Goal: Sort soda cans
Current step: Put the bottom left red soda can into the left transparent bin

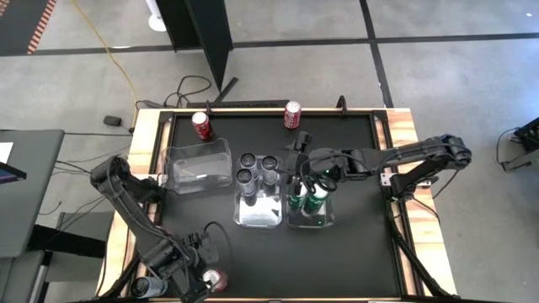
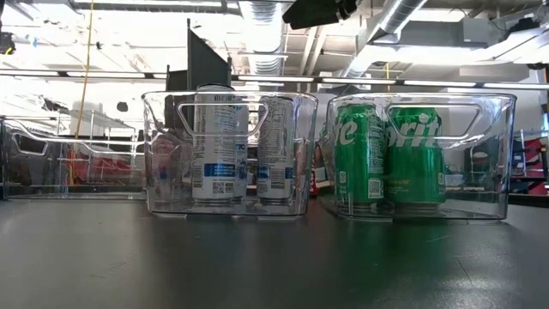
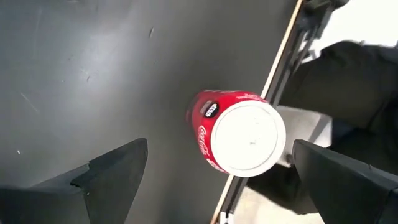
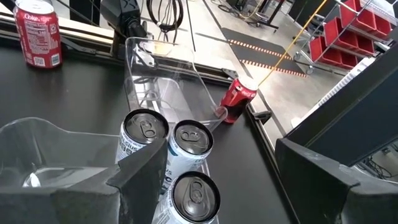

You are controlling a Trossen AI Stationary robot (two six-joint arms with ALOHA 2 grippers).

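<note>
A red soda can [image 3: 239, 134] stands by the table's near edge [image 1: 214, 279]. My left gripper [image 3: 219, 149] hangs open above it, one finger on either side, touching nothing. Two more red cans [image 1: 200, 124] [image 1: 292, 114] stand at the far edge. Three silver cans [image 4: 180, 168] stand in the middle clear bin [image 1: 258, 210]. Green cans [image 2: 390, 154] stand in the right bin [image 1: 324, 220]. My right gripper [image 1: 301, 162] hovers open above these bins, nothing between its fingers [image 4: 146, 171].
An empty clear bin [image 1: 200, 166] stands left of the middle bin. The table has a raised wooden rim [image 1: 404, 126]. Bare black tabletop lies in front of the bins [image 2: 257, 257] and on the right side [image 1: 362, 194].
</note>
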